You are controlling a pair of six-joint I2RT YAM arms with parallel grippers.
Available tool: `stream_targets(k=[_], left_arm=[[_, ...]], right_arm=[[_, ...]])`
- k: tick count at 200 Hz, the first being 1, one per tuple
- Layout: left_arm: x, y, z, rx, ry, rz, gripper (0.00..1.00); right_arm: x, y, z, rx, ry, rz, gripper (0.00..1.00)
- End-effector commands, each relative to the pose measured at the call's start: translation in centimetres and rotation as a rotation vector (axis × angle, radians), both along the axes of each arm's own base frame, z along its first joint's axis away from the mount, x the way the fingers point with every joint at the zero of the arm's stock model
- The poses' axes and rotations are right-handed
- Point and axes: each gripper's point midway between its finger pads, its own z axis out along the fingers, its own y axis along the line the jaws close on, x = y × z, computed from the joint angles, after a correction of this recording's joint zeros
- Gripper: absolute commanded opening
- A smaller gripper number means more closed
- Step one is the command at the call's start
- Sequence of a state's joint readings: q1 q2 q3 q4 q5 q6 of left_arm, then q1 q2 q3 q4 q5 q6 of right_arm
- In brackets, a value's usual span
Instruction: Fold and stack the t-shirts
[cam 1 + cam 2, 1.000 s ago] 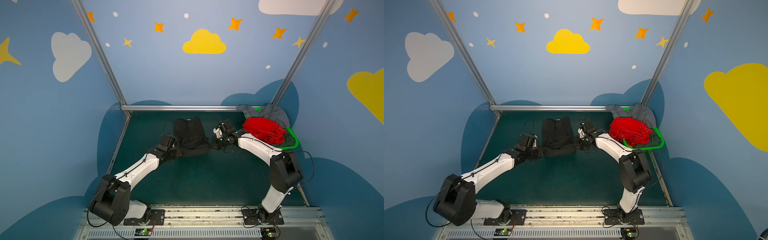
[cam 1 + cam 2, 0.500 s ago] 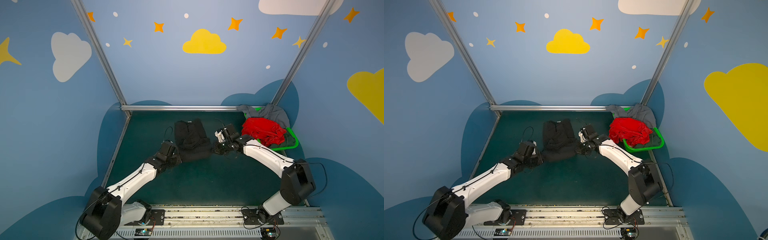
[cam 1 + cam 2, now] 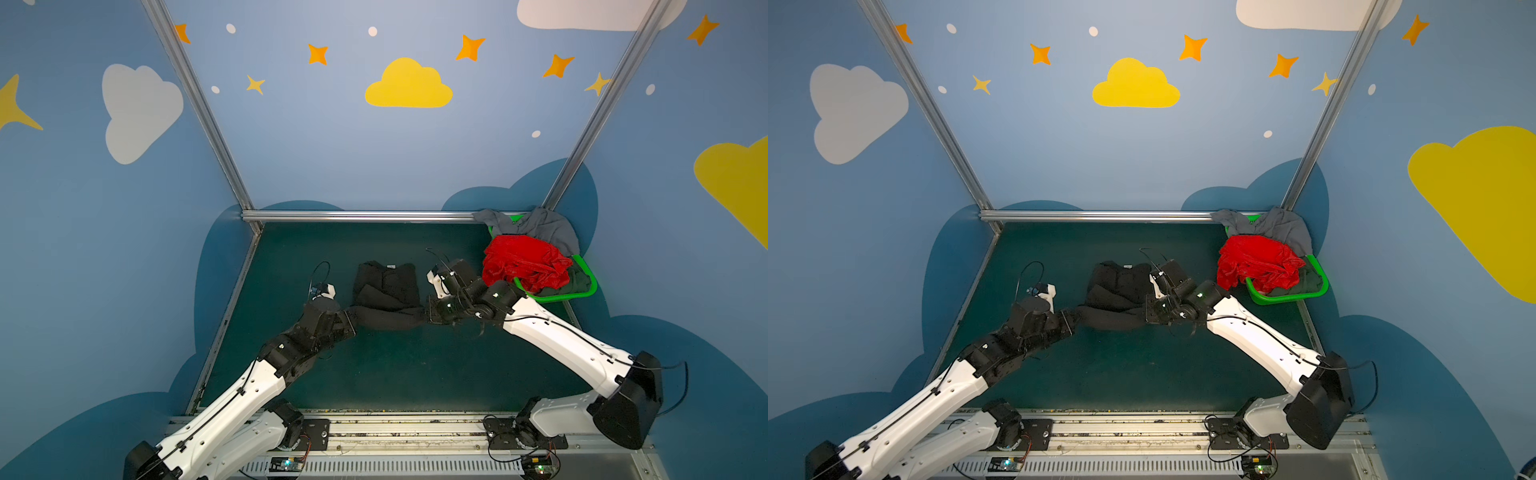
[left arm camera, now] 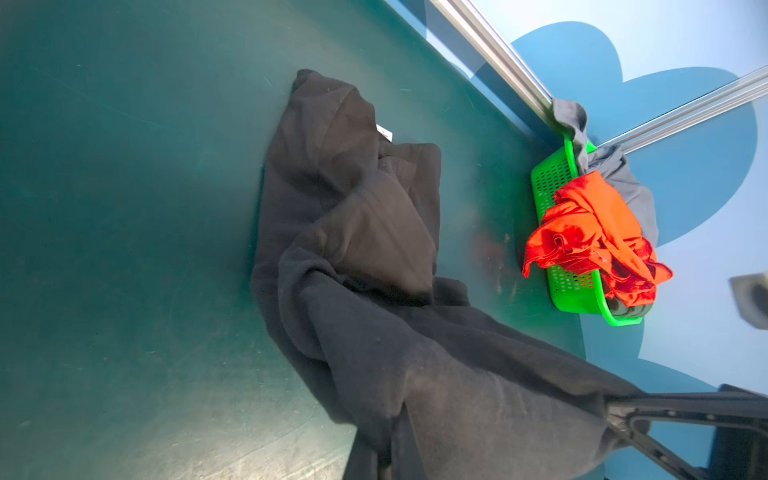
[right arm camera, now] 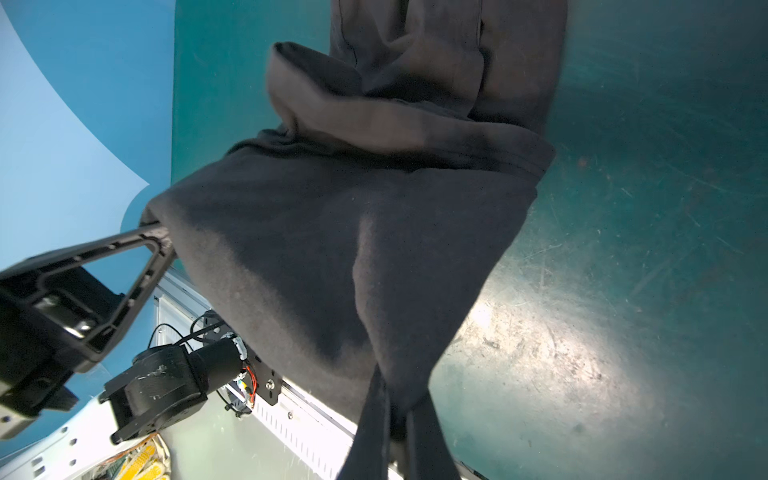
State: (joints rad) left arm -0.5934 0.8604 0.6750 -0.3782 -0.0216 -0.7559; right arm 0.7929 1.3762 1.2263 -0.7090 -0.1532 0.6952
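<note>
Left fingers and right fingers both clamping black t-shirt, one at each end of near edge, holding it just off desk. Edge running crosswise between them, collar end lying further back. Right arm closer to green basket, tbh.

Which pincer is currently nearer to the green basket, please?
Right. The right pincer grips the black t-shirt at the end towards the basket; the left pincer grips the opposite end, farther away.
</note>
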Motion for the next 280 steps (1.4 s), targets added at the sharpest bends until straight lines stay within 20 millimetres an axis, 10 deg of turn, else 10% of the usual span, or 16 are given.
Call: stream_targets(k=[1,144,280], left_arm=[[0.7,0.8,1.0,0.042,-0.038,0.032,0.03],[9.9,-0.4,0.2,0.094,0.015,0.125,0.03],[17.4,-0.4,-4.4,0.154,0.132,0.131,0.03]], right_arm=[[1.5,0.0,1.9,-0.007,-0.057,-0.025,0.0],[10.0,0.0,0.0,0.075,0.084,-0.023,0.0],[16.4,-0.3,-6.2,0.04,0.19,-0.085,0.0]])
